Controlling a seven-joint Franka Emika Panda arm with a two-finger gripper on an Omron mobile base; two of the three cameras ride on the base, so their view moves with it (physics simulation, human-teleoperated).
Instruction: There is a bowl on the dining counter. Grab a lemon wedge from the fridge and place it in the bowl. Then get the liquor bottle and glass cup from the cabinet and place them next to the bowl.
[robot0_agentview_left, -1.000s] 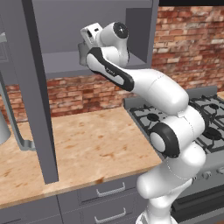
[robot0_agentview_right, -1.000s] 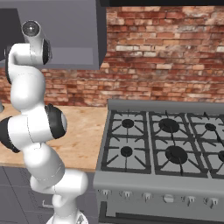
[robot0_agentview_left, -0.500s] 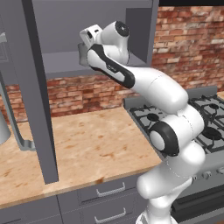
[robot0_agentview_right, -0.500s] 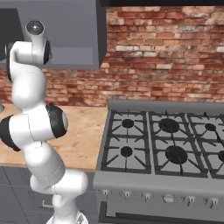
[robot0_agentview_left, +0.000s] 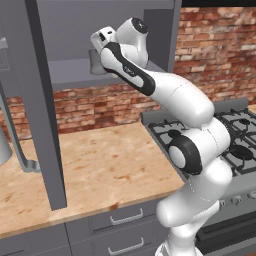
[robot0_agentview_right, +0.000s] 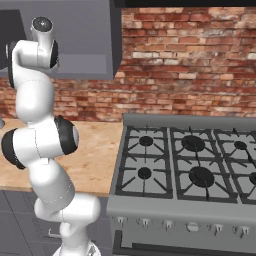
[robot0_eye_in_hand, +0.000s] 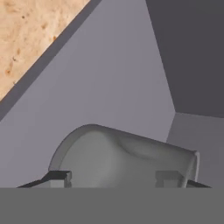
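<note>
Up at the left, the open cabinet door (robot0_agentview_left: 42, 100) hangs edge-on over the wooden counter (robot0_agentview_left: 100, 165), and behind it the grey cabinet shelf (robot0_agentview_left: 70, 67) runs across at head height. The arm reaches up from the base and puts its hand right at that shelf, where a pale, see-through shape sits just in front of the wrist: the glass cup (robot0_agentview_left: 96, 62).

From the hand's own camera the glass cup (robot0_eye_in_hand: 122, 159) looms large and close, lying across the frame between the two fingertips (robot0_eye_in_hand: 59, 176), one on either side of it. The gripper (robot0_eye_in_hand: 116, 177) is partly open, its jaws straddling the glass; whether the pads already press on it I cannot tell, so I would not call it held yet.

To my eye the step in hand is the fetching of the cup from the cabinet. The bowl, the lemon and the bottle are nowhere I can judge from here. Next, the fingers need to come in squarely on the glass walls until the grip is firm, then lift it just off the shelf and draw it straight out, clear of the door. Further right stands the stove (robot0_agentview_right: 185, 165), idle.
</note>
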